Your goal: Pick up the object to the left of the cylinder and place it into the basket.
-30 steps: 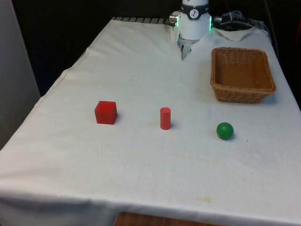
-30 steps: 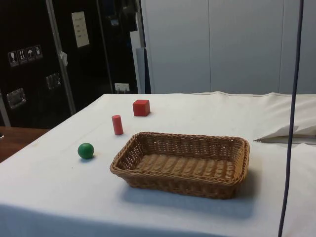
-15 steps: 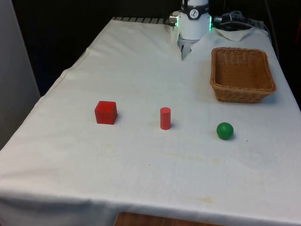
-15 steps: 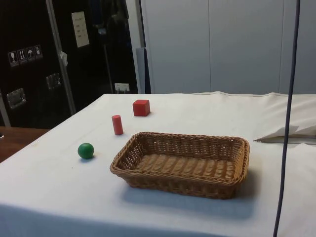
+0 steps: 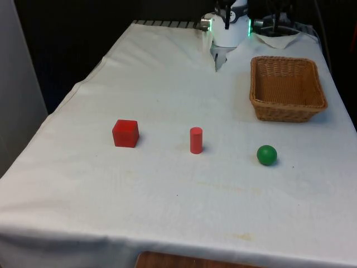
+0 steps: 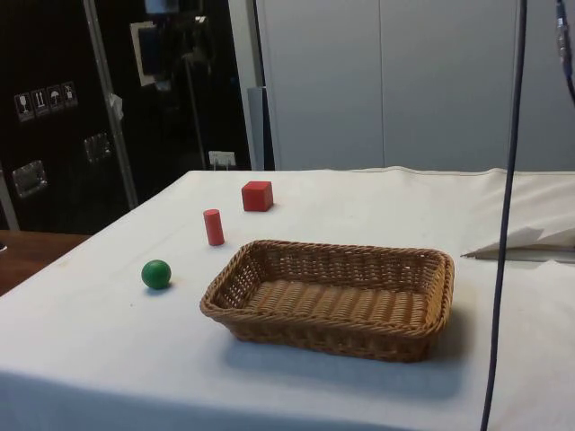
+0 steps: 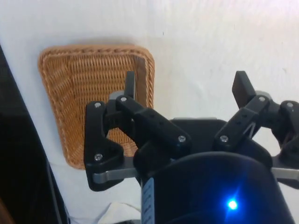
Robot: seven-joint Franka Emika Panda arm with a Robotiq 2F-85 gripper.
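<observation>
A white cloth covers the long surface (image 5: 167, 100), creased and faintly stained near its close edge, with black curtains at the far end and dark cabinets (image 6: 54, 117) and pale wall panels along the side. The gripper (image 7: 184, 86) hangs high above the cloth, its jaws spread wide and holding nothing; one finger (image 7: 130, 84) stands over the rim of the wicker basket (image 7: 88, 93), the other over bare cloth. Well away from the jaws, a row of three things lies across the middle of the surface: the red cube (image 5: 125, 133) at the front view's left, apart from the upright red cylinder (image 5: 196, 140), and the green ball (image 5: 266, 154) nearest the basket. A dark cable (image 6: 503, 215) hangs down in the side view.
</observation>
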